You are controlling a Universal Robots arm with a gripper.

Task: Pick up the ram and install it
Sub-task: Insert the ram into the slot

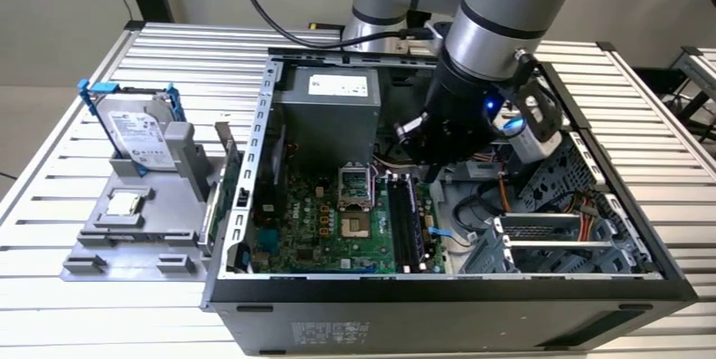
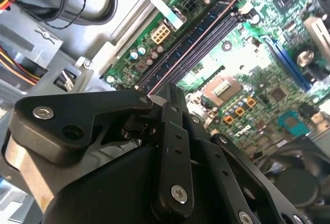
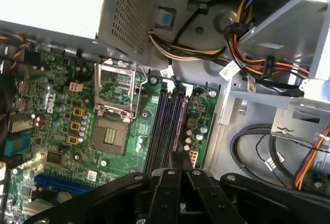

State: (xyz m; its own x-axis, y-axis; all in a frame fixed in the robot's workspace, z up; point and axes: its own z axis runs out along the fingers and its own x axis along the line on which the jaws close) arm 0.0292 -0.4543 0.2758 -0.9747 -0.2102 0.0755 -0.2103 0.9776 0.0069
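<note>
My gripper (image 1: 430,173) hangs inside the open computer case, just above the far end of the dark memory slots (image 1: 407,223) on the green motherboard (image 1: 324,225). In both wrist views its black fingers (image 3: 164,183) are drawn together, gripper (image 3: 175,163) and gripper (image 2: 171,100) alike. The closed tips hold nothing. The gripper (image 2: 171,91) points at the far end of the slots (image 2: 191,44). One slot has a ram stick in it.
A grey rack (image 1: 123,250) at the exterior view's left holds a silver hard drive in a blue frame (image 1: 140,128) and a small square chip (image 1: 123,202). The open processor socket (image 3: 116,92), power supply (image 1: 330,99), cable bundles (image 3: 258,59) and drive cage (image 1: 559,241) crowd the slots.
</note>
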